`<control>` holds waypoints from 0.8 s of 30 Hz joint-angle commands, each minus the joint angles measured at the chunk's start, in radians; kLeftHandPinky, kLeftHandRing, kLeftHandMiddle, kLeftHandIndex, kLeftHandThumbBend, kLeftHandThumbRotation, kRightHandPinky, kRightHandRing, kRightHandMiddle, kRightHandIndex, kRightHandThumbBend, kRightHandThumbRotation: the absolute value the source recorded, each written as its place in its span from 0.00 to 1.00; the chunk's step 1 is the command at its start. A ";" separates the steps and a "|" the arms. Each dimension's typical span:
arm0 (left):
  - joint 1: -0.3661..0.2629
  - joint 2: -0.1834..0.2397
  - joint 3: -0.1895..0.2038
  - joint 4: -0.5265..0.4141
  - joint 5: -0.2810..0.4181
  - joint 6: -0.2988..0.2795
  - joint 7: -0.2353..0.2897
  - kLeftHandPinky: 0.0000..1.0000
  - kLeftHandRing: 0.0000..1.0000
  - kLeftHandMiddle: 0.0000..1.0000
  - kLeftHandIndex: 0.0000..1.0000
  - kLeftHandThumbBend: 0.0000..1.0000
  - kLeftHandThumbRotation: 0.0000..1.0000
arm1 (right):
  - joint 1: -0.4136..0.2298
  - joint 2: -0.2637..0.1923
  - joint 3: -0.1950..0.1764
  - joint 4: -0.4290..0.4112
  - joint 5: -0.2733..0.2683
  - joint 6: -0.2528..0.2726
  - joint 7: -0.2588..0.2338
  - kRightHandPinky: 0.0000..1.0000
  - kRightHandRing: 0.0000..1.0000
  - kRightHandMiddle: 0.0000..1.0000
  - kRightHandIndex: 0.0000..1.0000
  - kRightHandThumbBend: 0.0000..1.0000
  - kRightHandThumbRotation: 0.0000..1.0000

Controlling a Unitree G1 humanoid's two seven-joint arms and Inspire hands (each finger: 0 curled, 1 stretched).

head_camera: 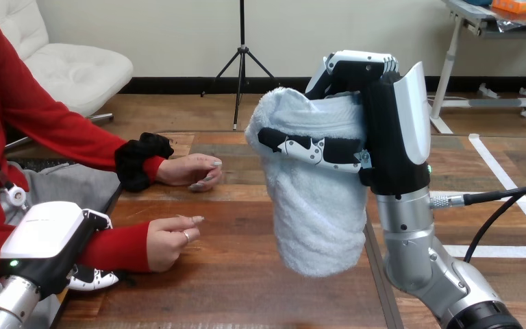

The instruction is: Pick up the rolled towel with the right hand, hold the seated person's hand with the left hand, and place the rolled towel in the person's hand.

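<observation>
Right hand (pixel 383 137) is wrapped tight round the upper half of the rolled towel (pixel 318 226), which hangs clear of the counter (pixel 246 291). It looks soft, light and squishy, so I'd say a grip round the middle keeps it from unrolling. Left of the towel, the left hand (pixel 41 236) sits by the wrist of the person's nearer hand (pixel 170 241); can't tell if it grips.

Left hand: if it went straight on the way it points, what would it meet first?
Probably the red sleeve of the person's nearer hand, lying right before the left hand; depth is unclear.
</observation>
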 commanded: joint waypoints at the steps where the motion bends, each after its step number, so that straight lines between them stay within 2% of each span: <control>1: -0.008 0.007 0.004 -0.051 -0.022 -0.034 0.005 0.27 0.31 0.37 0.39 0.77 0.21 | -0.077 0.016 -0.030 0.016 0.002 0.002 -0.028 0.10 0.13 0.17 0.18 0.84 0.00; 10: 0.006 0.015 0.014 -0.104 -0.041 -0.037 -0.009 0.29 0.32 0.38 0.41 0.75 0.20 | -0.098 0.019 -0.022 0.068 -0.014 0.002 -0.049 0.10 0.14 0.18 0.19 0.84 0.00; 18: 0.016 0.022 0.022 -0.148 -0.039 -0.058 0.015 0.31 0.34 0.40 0.43 0.75 0.18 | -0.126 0.025 -0.014 0.134 -0.024 -0.006 -0.069 0.11 0.15 0.20 0.21 0.83 0.00; 24: 0.027 0.025 0.033 -0.191 -0.051 -0.070 0.008 0.32 0.34 0.41 0.45 0.75 0.17 | -0.149 0.030 -0.007 0.180 -0.035 -0.006 -0.088 0.12 0.16 0.21 0.22 0.83 0.00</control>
